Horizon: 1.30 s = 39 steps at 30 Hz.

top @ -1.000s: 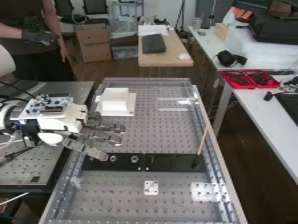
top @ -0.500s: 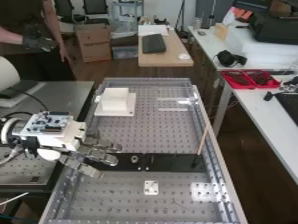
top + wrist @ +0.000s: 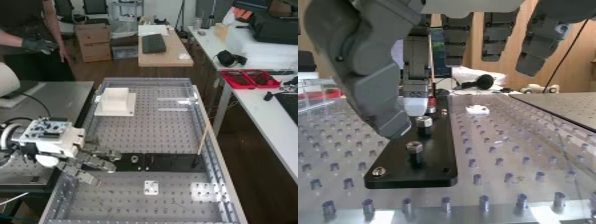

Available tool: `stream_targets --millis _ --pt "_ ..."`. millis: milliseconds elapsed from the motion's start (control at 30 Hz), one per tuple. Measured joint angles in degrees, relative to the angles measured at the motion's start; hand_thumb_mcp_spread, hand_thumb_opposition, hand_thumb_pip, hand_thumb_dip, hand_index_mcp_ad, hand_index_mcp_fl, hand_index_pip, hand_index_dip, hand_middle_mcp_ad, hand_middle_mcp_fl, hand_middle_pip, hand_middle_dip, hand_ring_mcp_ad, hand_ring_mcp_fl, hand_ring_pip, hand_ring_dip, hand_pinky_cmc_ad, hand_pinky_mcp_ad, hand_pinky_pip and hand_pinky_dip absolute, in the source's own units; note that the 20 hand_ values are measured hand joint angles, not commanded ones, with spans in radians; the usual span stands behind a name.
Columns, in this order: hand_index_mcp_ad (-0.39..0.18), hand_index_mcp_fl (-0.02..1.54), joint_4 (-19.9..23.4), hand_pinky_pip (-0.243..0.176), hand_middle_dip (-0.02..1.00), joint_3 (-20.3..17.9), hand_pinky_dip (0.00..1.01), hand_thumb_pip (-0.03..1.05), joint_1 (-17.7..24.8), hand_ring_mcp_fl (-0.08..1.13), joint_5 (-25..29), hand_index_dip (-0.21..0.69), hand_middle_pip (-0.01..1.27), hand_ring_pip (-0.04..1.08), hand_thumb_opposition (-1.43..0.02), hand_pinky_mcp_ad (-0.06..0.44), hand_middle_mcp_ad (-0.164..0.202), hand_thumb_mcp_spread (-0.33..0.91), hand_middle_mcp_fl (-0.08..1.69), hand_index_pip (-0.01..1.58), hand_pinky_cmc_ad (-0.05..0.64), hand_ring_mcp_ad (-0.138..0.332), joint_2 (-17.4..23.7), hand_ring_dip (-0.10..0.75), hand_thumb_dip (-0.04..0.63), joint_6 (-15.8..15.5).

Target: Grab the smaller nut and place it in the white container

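Grey fingers (image 3: 499, 37) are being held spread and fairly straight beside and above a black plate (image 3: 441, 162), with nothing being pinched between them. Three metal nuts are being supported on dark posts of this plate: a nearer nut (image 3: 414, 147), close to the wrist camera, and two farther nuts (image 3: 424, 121). The smaller is being judged to be the nearer one, though with some doubt. The white container (image 3: 115, 100) is being carried by the perforated bench (image 3: 136, 136), well apart from the plate. Approach is being judged as nearly completed; no nut is being grasped, so closing, lifting off the post, carrying across and placing are all being left to be done.
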Motion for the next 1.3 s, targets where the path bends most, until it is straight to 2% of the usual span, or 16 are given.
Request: stream_targets --millis 467,667,800,867,1300 --pt "-0.161 0.01 3.2 -0.042 0.20 -0.4 0.18 0.75 -1.1 0.00 -3.7 0.204 0.13 0.09 -0.86 0.295 0.031 0.39 0.00 1.55 0.380 0.147 -2.0 0.091 0.239 -4.9" --pt "-0.161 0.01 4.7 -0.042 0.20 -0.7 0.18 0.75 -1.3 0.00 -4.1 0.204 0.13 0.09 -0.86 0.297 0.031 0.39 0.00 1.55 0.380 0.145 -2.6 0.091 0.239 -5.7" --pt "-0.164 0.01 4.6 -0.042 0.20 -0.4 0.18 0.75 -1.3 0.00 -3.6 0.204 0.13 0.09 -0.86 0.278 0.030 0.39 0.00 1.55 0.384 0.141 -2.9 0.093 0.239 -5.9" --pt "-0.155 0.01 4.5 -0.042 0.20 -0.2 0.18 0.75 -1.3 0.00 -3.4 0.204 0.13 0.09 -0.86 0.278 0.030 0.39 0.00 1.55 0.374 0.129 -3.0 0.093 0.239 -5.8" --pt "-0.166 0.01 3.8 -0.028 0.20 0.1 0.18 0.75 -1.2 0.00 -3.8 0.204 0.13 0.09 -0.86 0.278 0.024 0.40 0.00 1.55 0.367 0.129 -3.2 0.093 0.239 -6.2"
